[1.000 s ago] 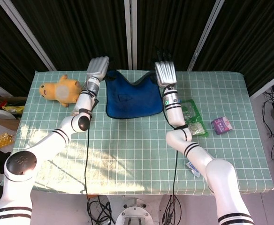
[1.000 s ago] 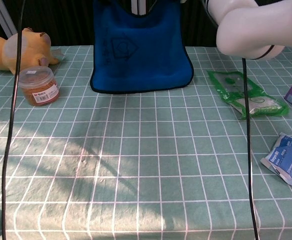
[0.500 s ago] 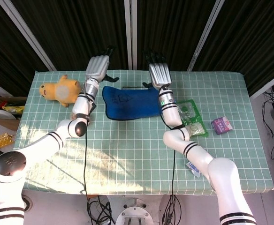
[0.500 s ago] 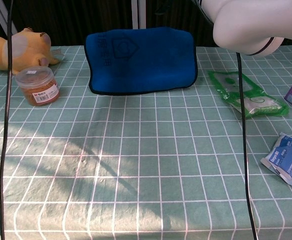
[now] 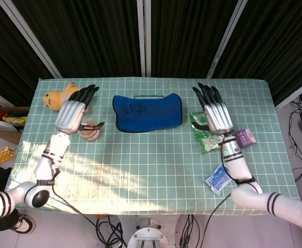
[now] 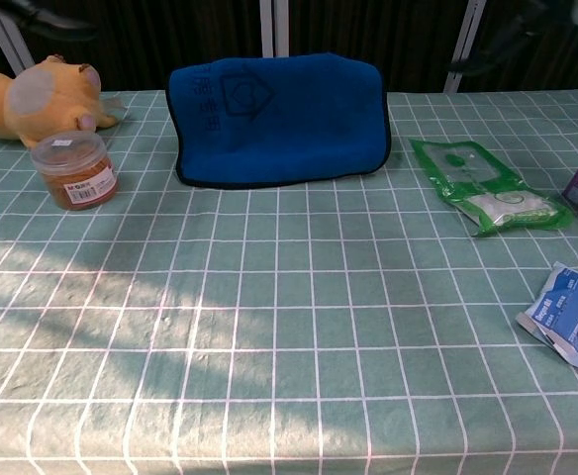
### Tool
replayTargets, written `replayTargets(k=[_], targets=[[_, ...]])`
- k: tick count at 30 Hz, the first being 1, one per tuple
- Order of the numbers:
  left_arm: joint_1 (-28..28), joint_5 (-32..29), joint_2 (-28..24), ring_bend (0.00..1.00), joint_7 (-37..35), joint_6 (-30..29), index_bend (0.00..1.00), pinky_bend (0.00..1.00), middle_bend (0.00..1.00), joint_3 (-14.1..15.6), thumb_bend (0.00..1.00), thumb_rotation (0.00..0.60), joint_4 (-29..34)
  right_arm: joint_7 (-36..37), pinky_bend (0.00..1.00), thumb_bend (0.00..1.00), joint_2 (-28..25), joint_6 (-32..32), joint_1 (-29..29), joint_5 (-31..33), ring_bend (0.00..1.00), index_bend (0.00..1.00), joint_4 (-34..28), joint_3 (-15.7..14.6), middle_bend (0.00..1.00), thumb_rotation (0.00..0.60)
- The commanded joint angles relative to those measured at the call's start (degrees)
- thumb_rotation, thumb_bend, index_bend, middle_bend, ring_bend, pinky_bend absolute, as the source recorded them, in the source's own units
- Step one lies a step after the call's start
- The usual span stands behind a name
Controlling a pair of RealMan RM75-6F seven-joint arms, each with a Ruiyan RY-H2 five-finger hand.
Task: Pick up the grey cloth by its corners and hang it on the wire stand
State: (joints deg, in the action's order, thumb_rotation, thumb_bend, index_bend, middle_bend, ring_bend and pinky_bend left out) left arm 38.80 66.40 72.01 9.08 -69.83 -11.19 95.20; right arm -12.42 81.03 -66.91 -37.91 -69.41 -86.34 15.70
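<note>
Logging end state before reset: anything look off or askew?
One mismatch: the task says grey, but the cloth draped over the wire stand is blue. It hangs fairly evenly. Both hands, left and right, are open and clear of it.

A robot test room is shown: a checked table (image 5: 140, 160) is ringed by black curtains (image 5: 89, 31), with cables (image 5: 109, 227) underneath.

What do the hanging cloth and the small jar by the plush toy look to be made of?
The cloth looks like soft, matte microfibre or fleece: fuzzy blue surface, dark stitched edging, draping in a smooth fold. The jar seems to be clear plastic with a translucent lid; its orange-brown contents show through the wall. Neither material is certain from looks alone.
</note>
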Motion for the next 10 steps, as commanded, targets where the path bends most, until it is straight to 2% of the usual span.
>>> replayTargets(k=[1, 3, 6, 10], targets=[[-13.1, 9.81, -4.36, 0.08, 0.17, -13.54, 0.01, 0.16, 0.06, 9.95, 0.14, 0.404, 3.25, -0.51, 0.0, 0.1, -11.29, -8.41, 13.27, -6.15, 0.0, 0.0, -9.31, -12.5, 0.0, 0.6], [-17.1, 11.69, -3.55, 0.08, -0.35, -17.89, 0.01, 0.16, 0.06, 11.92, 0.14, 0.388, 1.44, 0.14, 0.0, 0.1, -11.98, -10.73, 16.68, -8.19, 0.0, 0.0, -8.78, -15.65, 0.0, 0.6], [-21.79, 13.46, -1.64, 0.08, -1.81, -22.3, 0.03, 0.16, 0.07, 13.9, 0.14, 0.38, -2.14, 0.87, 0.0, 0.1, -11.25, -13.8, 20.92, -10.07, 0.0, 0.0, -6.99, -18.8, 0.0, 0.6], [-25.48, 14.54, -0.26, 0.08, -4.46, -23.51, 0.03, 0.16, 0.07, 15.69, 0.14, 0.376, -6.13, 2.34, 0.0, 0.1, -8.8, -17.67, 24.72, -12.95, 0.0, 0.0, -3.71, -20.49, 0.0, 0.6]])
